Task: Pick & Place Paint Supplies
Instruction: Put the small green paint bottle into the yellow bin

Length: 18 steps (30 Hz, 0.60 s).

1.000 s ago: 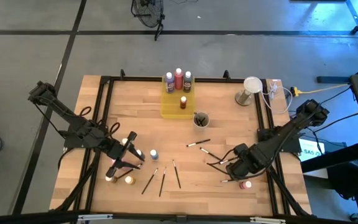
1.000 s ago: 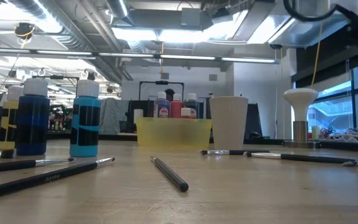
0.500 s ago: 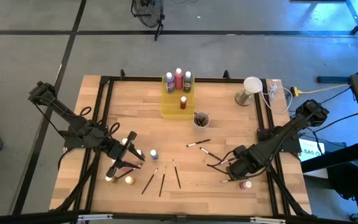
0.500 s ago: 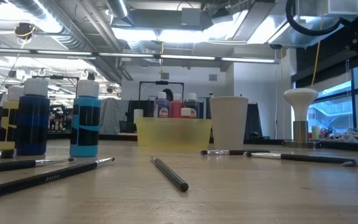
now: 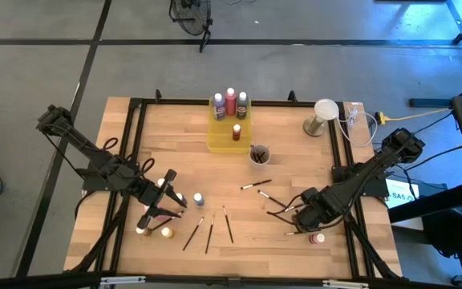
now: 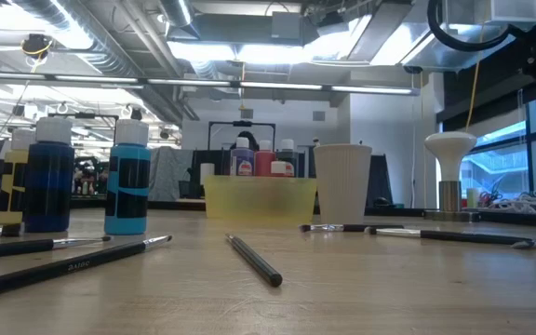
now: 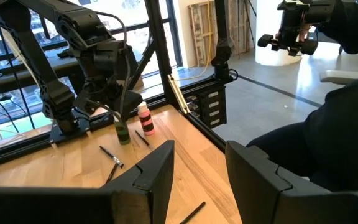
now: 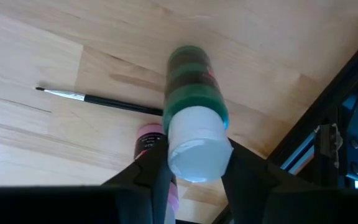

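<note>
Grey concrete floor around a pale wooden plank table (image 5: 283, 237) in a black metal frame; the low view shows an open workshop with ceiling lights and windows behind.

Right gripper (image 8: 194, 165) low over the near-right part of the table, jaws closed round a green paint bottle with a white cap (image 8: 194, 134). The bottle's long axis runs straight out between the jaws, cap toward the wrist camera. A white-capped small pink bottle (image 5: 318, 238) stands just beside it, and a thin dark brush with a pale tip (image 8: 98, 99) lies flat close by. Judgement: bottle gripped, the lift comes next; the pink bottle is close enough to get knocked.

Translucent yellow rectangular tray (image 5: 217, 143) sits far-centre, well apart from the right gripper and up-left of it; it holds four bottles. Small grey round cup (image 5: 259, 154) with brushes stands just near-right of the tray.

Left gripper (image 5: 155, 210) at near-left among blue and yellow bottles, jaws parted and holding nothing, waiting. Three more brushes lie near-centre.
</note>
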Available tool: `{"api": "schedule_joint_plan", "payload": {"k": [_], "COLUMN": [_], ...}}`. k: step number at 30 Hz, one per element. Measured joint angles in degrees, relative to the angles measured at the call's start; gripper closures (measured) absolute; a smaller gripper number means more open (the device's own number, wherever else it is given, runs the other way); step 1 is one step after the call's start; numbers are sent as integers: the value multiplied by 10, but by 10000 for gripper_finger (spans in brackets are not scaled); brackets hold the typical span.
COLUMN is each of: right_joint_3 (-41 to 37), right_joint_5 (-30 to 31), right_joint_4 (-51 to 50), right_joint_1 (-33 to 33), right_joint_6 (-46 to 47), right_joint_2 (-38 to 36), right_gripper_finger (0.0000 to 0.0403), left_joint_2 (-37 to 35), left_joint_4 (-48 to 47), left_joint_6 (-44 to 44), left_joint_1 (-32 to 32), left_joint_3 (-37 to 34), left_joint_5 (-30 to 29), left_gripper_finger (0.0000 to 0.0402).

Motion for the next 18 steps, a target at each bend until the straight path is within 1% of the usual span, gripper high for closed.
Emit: {"api": "schedule_joint_plan", "payload": {"k": [5,18], "right_joint_3": [0,0], "right_joint_5": [-1,-1], "right_joint_4": [-1,-1], "right_joint_1": [0,0], "right_joint_6": [0,0], "right_joint_2": [0,0], "right_gripper_finger": [289,290], "left_joint_2": [0,0], "left_joint_4": [0,0], "left_joint_6": [0,0], "left_joint_1": [0,0], "left_joint_3": [0,0], "left_joint_5": [0,0], "left_gripper_finger": [261,261]}}
